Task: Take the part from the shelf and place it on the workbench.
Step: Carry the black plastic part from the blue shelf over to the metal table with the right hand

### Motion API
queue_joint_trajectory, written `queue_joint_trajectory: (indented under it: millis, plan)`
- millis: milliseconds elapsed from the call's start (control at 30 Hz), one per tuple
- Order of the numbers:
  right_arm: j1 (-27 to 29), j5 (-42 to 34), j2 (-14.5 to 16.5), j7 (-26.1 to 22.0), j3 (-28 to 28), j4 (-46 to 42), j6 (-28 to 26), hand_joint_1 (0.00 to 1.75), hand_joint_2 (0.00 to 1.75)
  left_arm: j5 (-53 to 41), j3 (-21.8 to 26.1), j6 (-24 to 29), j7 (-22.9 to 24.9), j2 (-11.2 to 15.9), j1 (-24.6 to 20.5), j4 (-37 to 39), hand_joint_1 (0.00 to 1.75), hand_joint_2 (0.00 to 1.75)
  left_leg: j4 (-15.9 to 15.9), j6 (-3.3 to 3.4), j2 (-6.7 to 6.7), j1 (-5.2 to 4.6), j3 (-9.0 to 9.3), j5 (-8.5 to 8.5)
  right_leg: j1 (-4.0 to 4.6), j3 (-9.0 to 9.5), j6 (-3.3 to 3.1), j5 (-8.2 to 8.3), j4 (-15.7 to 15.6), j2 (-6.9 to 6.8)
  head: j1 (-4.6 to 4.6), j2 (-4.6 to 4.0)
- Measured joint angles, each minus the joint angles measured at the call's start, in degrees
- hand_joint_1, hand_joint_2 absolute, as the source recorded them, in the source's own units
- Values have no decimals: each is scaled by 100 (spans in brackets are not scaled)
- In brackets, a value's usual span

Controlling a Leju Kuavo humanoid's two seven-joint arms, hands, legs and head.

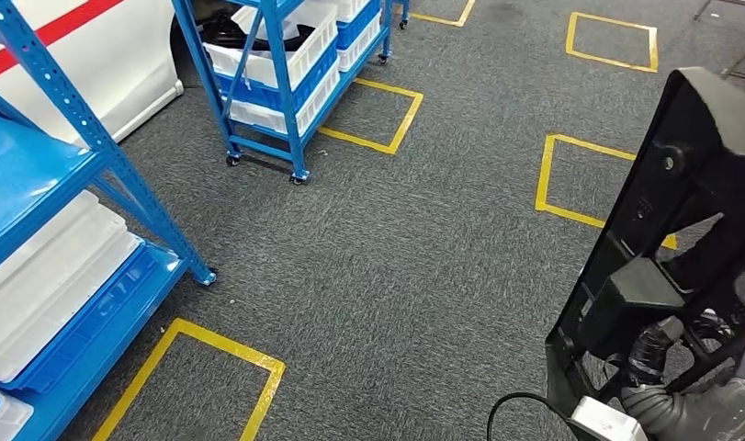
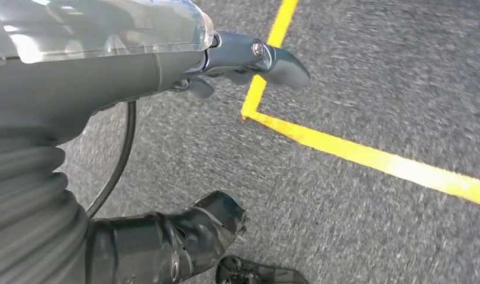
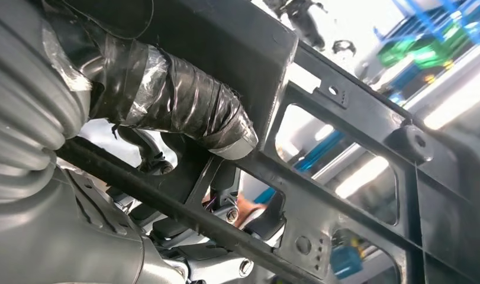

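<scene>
The right hand [image 3: 166,112] grips a large black plastic frame part [image 1: 667,230], its taped thumb pressed over one bar; in the head view the part stands upright at four o'clock, above grey carpet [image 1: 423,266]. The left hand [image 2: 249,59] hangs over the carpet holding nothing, fingers extended. A blue shelf rack [image 1: 84,230] with white trays stands at nine o'clock, and a wheeled blue rack [image 1: 286,83] of white bins at eleven. Yellow tape squares [image 1: 373,115] mark the floor between and beyond them.
</scene>
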Motion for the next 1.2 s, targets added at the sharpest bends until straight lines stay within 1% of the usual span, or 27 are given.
queue_joint_trajectory:
  millis: [33,67,100,133,167,233,300,367,433,500,533,567,600,633,667,733,767,800,867,900,967,1000,1067,1100,1133,1167,1200]
  plan:
    - [4,-16,0,-13,-11,1,0,175,175,0,5,-1,2,1,7,0,0,175,1,14,82,-10,-3,-6,-13,-163,17,-149,351,-59,-2,0]
    - [11,-32,2,-36,-27,2,1,175,175,0,10,-1,4,1,11,-1,0,175,3,13,157,-15,-5,-12,-26,-252,32,-199,552,-84,-2,0]
    - [17,-49,4,-64,-44,2,1,175,175,-1,14,-1,5,2,11,-1,0,175,7,9,231,-17,-5,-22,-39,-240,44,-146,555,-104,-2,-1]
    - [20,-65,7,-94,-60,2,1,175,175,-1,15,-1,7,2,8,-1,0,175,14,-3,299,-17,-1,-35,-50,-119,51,-5,352,-139,-2,-1]
    - [21,-79,10,-117,-72,1,2,175,175,-2,16,-1,7,2,5,-1,0,175,25,-20,359,-17,9,-54,-57,90,50,179,-9,-212,-1,-1]
    - [17,-97,20,-141,-81,0,2,175,175,-2,17,-1,7,2,5,0,0,175,57,-77,467,-38,30,-104,-16,462,17,383,-689,-439,-2,-1]
    - [19,-107,37,-156,-89,-5,2,175,175,-2,19,-1,7,2,1,0,0,175,74,-134,569,-62,52,-141,42,560,-41,379,-918,-513,-4,-1]
    - [34,-115,52,-169,-104,-19,2,175,175,-1,20,-2,7,1,-14,-1,0,175,77,-192,645,-55,82,-174,39,558,-104,394,-943,-388,-4,0]
    - [37,-117,68,-178,-115,-39,1,175,175,1,25,-4,6,0,-25,-1,0,175,296,-248,454,-30,14,-349,8,586,-179,419,-987,-274,-7,-1]
    - [31,-118,94,-182,-116,-50,0,175,175,2,37,-10,5,0,-22,-1,0,175,964,-278,153,-12,-292,-708,-8,595,-232,433,-1005,-160,-10,-1]
    - [31,-119,103,-181,-116,-48,0,175,175,3,44,-16,4,-1,-15,0,0,175,1367,-285,86,-9,-495,-868,-4,591,-242,435,-1002,-94,-12,0]
    - [36,-123,111,-181,-116,-46,0,175,175,4,50,-24,2,-1,-8,0,0,175,1673,-289,57,-8,-658,-947,-1,590,-245,435,-998,-18,-12,0]
    - [40,-128,114,-180,-116,-45,0,175,175,5,52,-31,0,-2,0,0,0,175,1791,-288,48,-7,-739,-913,1,592,-246,435,-993,60,-11,0]
    - [43,-133,115,-180,-116,-45,0,175,175,6,54,-36,-3,-2,5,0,0,175,1678,-282,39,-6,-715,-763,1,597,-245,434,-987,142,-12,0]
    - [45,-138,117,-180,-116,-45,0,175,175,6,54,-38,-6,-2,7,0,0,175,1347,-270,-7,-2,-586,-528,-2,604,-240,431,-978,222,-12,0]
    - [42,-140,121,-179,-116,-45,1,175,175,7,57,-38,-10,3,11,-1,0,175,546,-237,-249,13,-268,-152,-5,596,-211,420,-946,365,-11,-1]
    - [41,-140,122,-179,-116,-45,1,175,175,6,58,-40,-11,5,7,-1,0,175,291,-223,-356,14,-164,-71,-8,579,-181,420,-933,426,-10,-1]
    - [43,-142,123,-178,-116,-45,2,175,175,7,60,-42,-15,8,0,-1,0,175,183,-207,-416,9,-122,-67,-11,556,-144,425,-928,480,-10,-1]
    - [61,-160,122,-170,-120,-45,2,175,175,8,62,-52,-25,7,-21,0,0,175,142,-152,-329,4,-99,-50,-23,520,-58,446,-940,578,-10,-1]
    - [72,-175,121,-164,-123,-45,1,175,175,9,63,-57,-29,5,-26,-1,0,175,111,-108,-264,11,-90,-26,-18,496,-21,424,-913,526,-9,-1]
    - [69,-205,119,-148,-132,-45,0,175,175,5,64,-67,-26,3,-21,-1,0,175,44,-26,-116,28,-76,17,-4,339,28,207,-593,243,-3,1]
    - [63,-214,118,-139,-134,-45,0,175,175,3,64,-69,-19,4,-14,-1,0,175,37,-5,-46,16,-76,20,-1,192,42,27,-275,70,-1,0]
    - [57,-220,116,-124,-138,-39,1,175,175,1,64,-70,-6,5,3,0,0,175,39,11,110,-2,-82,10,-17,-128,71,-275,422,-70,2,0]
    - [61,-220,116,-120,-140,-35,2,175,175,1,64,-70,-3,6,7,0,0,175,41,12,189,-6,-81,1,-24,-194,82,-294,580,-95,2,0]
    - [63,-221,115,-115,-143,-32,2,175,175,1,64,-70,-2,5,5,0,0,175,44,9,263,-7,-75,-10,-28,-148,87,-205,517,-119,2,0]
    - [63,-221,114,-112,-145,-30,2,175,175,1,64,-70,-2,4,2,0,0,175,45,1,329,-7,-62,-23,-28,14,85,-32,230,-161,2,0]
    - [61,-223,112,-108,-148,-30,2,175,175,1,64,-71,-2,1,-2,0,0,175,47,-15,390,-8,-41,-40,-21,244,70,149,-192,-258,2,0]
